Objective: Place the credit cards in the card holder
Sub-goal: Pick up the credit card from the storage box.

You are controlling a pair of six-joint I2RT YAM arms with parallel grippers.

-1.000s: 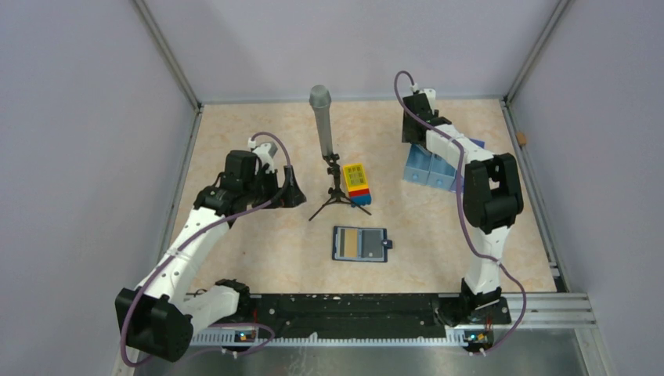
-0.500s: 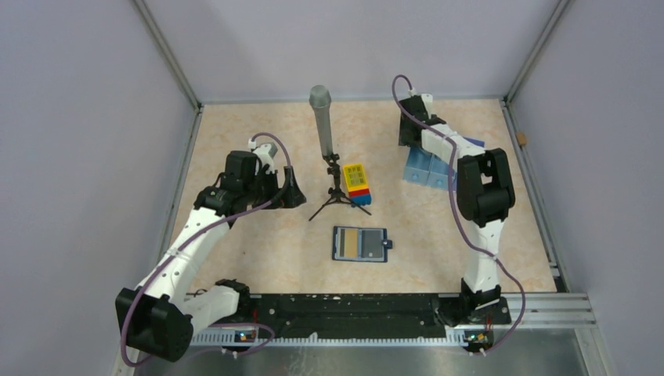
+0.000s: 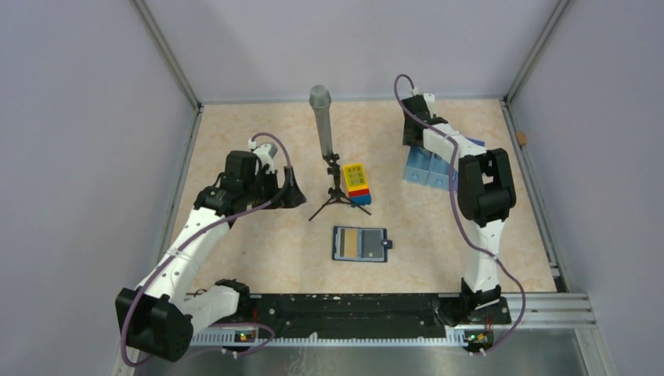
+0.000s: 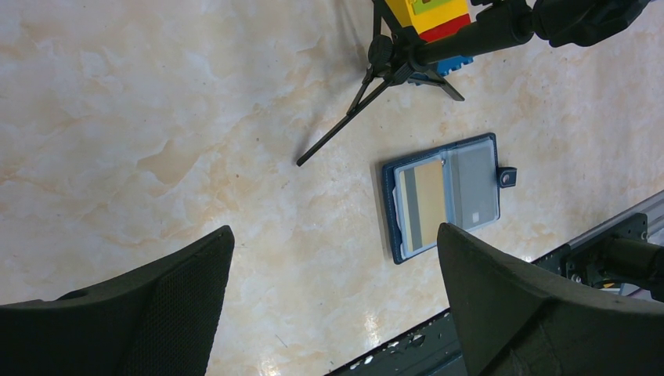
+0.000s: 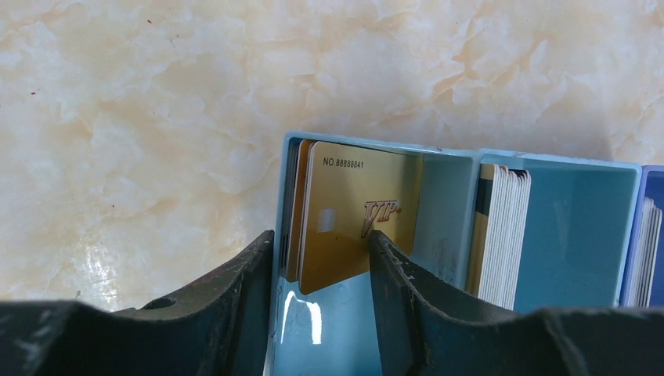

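Note:
The navy card holder (image 3: 360,244) lies open on the table near the front, with a gold card (image 4: 423,202) and a grey card tucked in its slots; it also shows in the left wrist view (image 4: 442,196). My left gripper (image 3: 296,193) hovers open and empty left of it (image 4: 335,231). My right gripper (image 3: 414,142) reaches into the left compartment of the pale blue tray (image 5: 548,160). Its jaws (image 5: 321,235) straddle the tray's left wall and a few leaning cards. The right finger touches the front gold "VIP" credit card (image 5: 352,211).
A microphone on a black tripod (image 3: 322,125) stands mid-table, with a yellow-topped toy brick block (image 3: 357,182) beside it. The tray (image 3: 429,168) holds more card stacks in its middle (image 5: 505,235) and right (image 5: 646,251) compartments. Walls enclose the table.
My right arm has shifted slightly at the tray. The left arm and the card holder have not moved.

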